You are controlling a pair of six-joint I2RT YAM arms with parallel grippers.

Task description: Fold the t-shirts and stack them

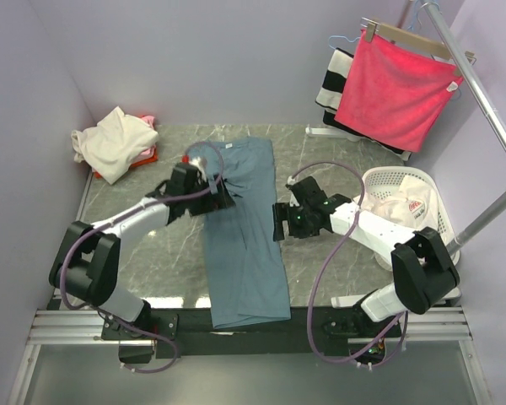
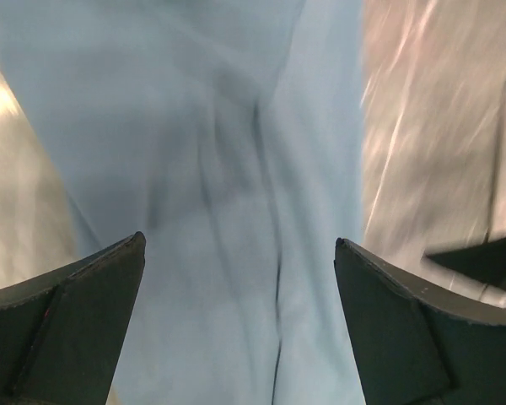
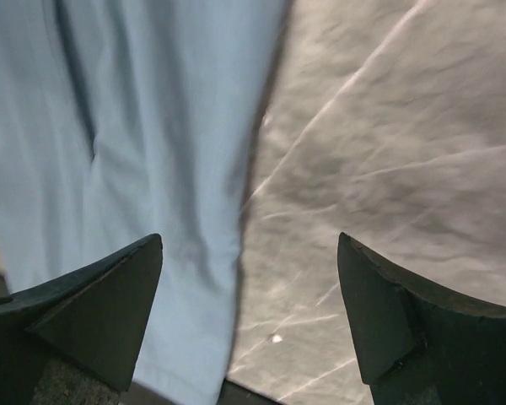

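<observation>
Both hands stand wide apart in the fingers and hold nothing. Left hand [image 1: 222, 195] [image 2: 240, 245] hangs over the left edge of the blue-grey shirt [image 1: 244, 253] [image 2: 236, 126] [image 3: 135, 126], toward its far end. In its own wrist view, which is blurred, cloth fills the gap between the two fingers [image 2: 76, 312], with bare bench [image 1: 337, 160] showing at both sides. Whether the fingers touch the cloth I cannot tell.

Right hand [image 1: 280, 224] [image 3: 249, 240] sits at the shirt's right edge, about halfway along it. Its wrist view shows the edge of the cloth running through the gap: one finger [image 3: 93, 312] is over the shirt, the other over bare bench [image 3: 388, 152].

That shirt lies flat between the two arms as a long narrow strip, folded lengthwise. Its near end reaches the near edge of the bench and its collar end points away.

Farther off, at the far left corner of the bench, a cream shirt [image 1: 114, 139] lies crumpled on top of a pink-red shirt [image 1: 145, 155]. On the right, beside the right arm, a white basket [image 1: 388, 175] holds a white shirt with red print [image 1: 409, 205].

At the far right, a bright pink-red towel [image 1: 396, 93] hangs on a hanger [image 1: 405, 35] from a slanting rack pole [image 1: 481, 93], with a black-and-white striped cloth [image 1: 331, 80] behind it.
</observation>
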